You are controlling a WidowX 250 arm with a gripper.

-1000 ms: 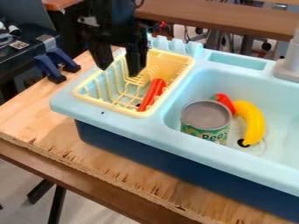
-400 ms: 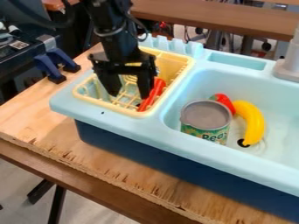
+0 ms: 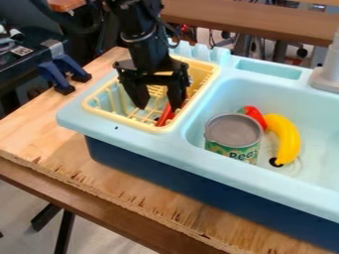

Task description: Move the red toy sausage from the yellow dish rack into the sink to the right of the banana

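An orange-red stick-shaped piece (image 3: pixel 165 117) lies in the yellow dish rack (image 3: pixel 124 120), toward its right side. Its long axis slants steeply from upper right to lower left, the lower end pointing at the rack's near rim. The black end effector (image 3: pixel 158 108) hangs over the rack with its two fingers spread well apart; the finger on the view's right covers part of the piece. Nothing is seen between the fingers, and whether that finger touches the piece I cannot tell. The rack sits on the left part of a light blue toy sink (image 3: pixel 198 159). In the basin to the right, an upright peas can (image 3: pixel 232 141) stands near a red object (image 3: pixel 252 113) and a curved yellow banana (image 3: pixel 287 138). The sink rests on a wooden bench (image 3: pixel 63 144).
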